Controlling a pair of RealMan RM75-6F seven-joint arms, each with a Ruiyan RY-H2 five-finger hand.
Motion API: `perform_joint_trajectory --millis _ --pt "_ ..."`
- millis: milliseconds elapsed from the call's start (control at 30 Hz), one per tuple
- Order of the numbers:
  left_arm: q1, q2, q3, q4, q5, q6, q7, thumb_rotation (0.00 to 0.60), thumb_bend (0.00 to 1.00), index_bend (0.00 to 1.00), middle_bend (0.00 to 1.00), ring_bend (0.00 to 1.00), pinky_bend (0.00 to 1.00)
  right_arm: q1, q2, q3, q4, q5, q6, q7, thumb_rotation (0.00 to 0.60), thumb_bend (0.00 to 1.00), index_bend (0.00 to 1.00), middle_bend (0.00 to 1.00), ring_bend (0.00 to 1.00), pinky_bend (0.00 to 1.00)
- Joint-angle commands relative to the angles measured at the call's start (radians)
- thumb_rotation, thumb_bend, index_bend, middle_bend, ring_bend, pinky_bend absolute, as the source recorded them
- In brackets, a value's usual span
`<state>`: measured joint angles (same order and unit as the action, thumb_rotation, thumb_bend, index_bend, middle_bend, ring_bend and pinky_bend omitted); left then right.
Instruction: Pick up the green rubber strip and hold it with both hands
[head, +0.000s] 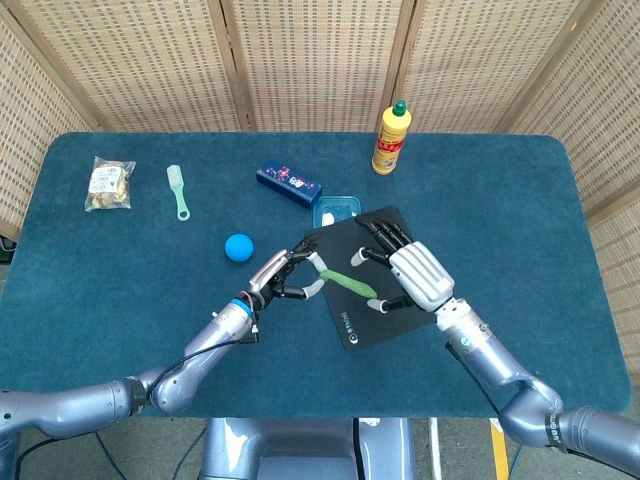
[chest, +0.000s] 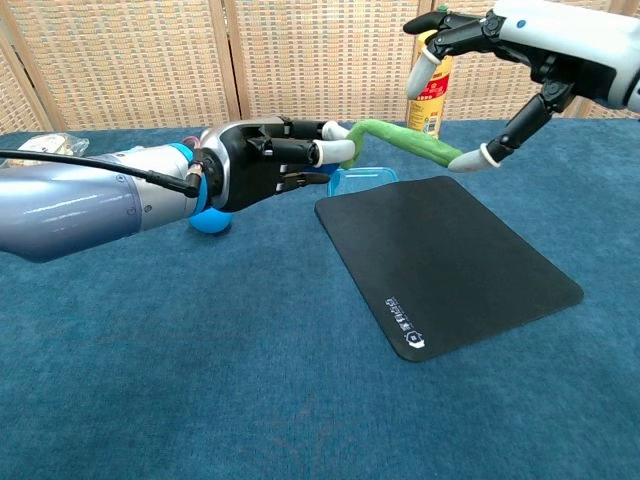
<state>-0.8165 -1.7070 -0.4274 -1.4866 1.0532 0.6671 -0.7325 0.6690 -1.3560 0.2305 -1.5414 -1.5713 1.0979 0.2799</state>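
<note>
— What did the fingers have?
— The left hand (chest: 265, 160) pinched one end of the green rubber strip (chest: 405, 143), lifted off the surface (head: 120, 270) above the black mat (chest: 445, 260). The right hand (head: 418, 275) was spread wide, one fingertip (chest: 470, 159) at the strip's free end; whether it truly touched was hard to tell.
— Anything hidden?
— The blue ball (head: 238, 247), at ten o'clock from the left hand, sat mostly behind that arm in the chest view. The yellow bottle (head: 391, 138) at twelve o'clock was partly covered there by the right hand.
</note>
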Motion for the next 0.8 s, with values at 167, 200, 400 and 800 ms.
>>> perform_joint_trajectory --millis 167,200,400,800 --pt "0.004 -0.006 -0.002 0.0 0.015 0.001 -0.011 0.6 0.42 0.75 0.0 0.0 0.0 0.006 -0.023 -0.001 0.002 0.049 -0.005 -0.06 0.6 0.07 0.42 0.09 0.0 0.0" --pt "0.004 -0.006 -0.001 0.0 0.019 0.001 -0.012 0.6 0.42 0.75 0.0 0.0 0.0 0.006 -0.024 -0.002 0.0 0.053 -0.005 -0.068 0.6 0.07 0.42 0.09 0.0 0.0" --pt "0.005 -0.007 0.001 0.0 0.029 -0.002 -0.016 0.6 0.42 0.75 0.0 0.0 0.0 0.01 -0.025 -0.001 -0.009 0.067 -0.001 -0.099 0.6 0.13 0.42 0.07 0.0 0.0" --pt "0.002 -0.02 0.009 -0.001 0.037 0.0 -0.007 0.6 0.42 0.75 0.0 0.0 0.0 0.039 -0.027 0.01 -0.032 0.113 -0.027 -0.155 0.6 0.28 0.44 0.06 0.0 0.0"
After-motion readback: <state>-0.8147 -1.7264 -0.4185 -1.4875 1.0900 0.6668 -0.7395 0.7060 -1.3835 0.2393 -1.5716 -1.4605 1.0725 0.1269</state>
